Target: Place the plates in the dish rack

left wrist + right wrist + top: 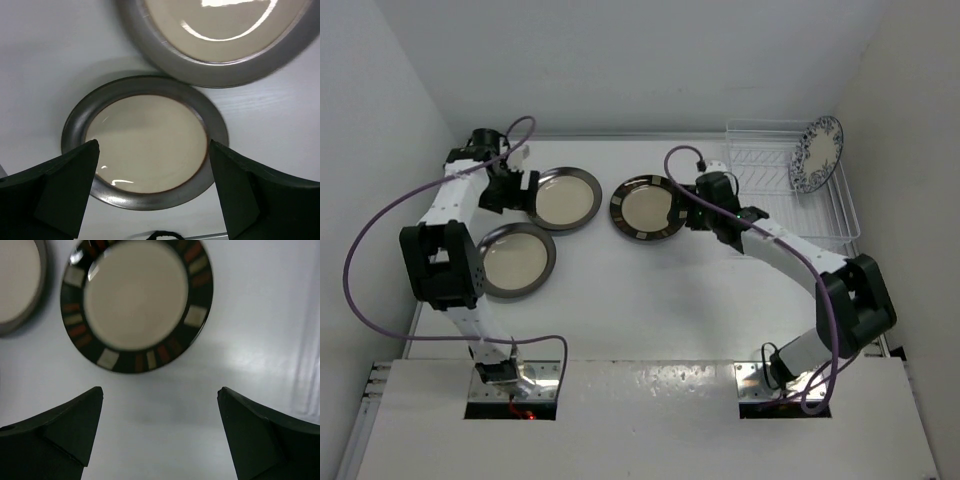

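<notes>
Two grippers are logged, each with its fingers spread wide and nothing held between them. The left gripper (153, 145) is seen from its wrist camera above a cream-centred plate lying flat, with the rim of a second like plate cut off at the top of that view. In the overhead view this gripper is placed at the left edge of the far metallic-rimmed plate (566, 197). The near metallic-rimmed plate (516, 260) is found just beside it, toward the arm bases. Which of the two sits between the fingers in the wrist view cannot be told. The right gripper (160, 390) is held over bare table (620, 300), short of the patch-rimmed plate (135, 305), which lies flat and untouched. From above, that plate is noted just right of the far metallic-rimmed plate, apart from it. The dish rack (775, 185) is set at the far right corner of the table. One blue floral plate (817, 153) is stood on edge in the rack's far right end, tilted against the wires.
</notes>
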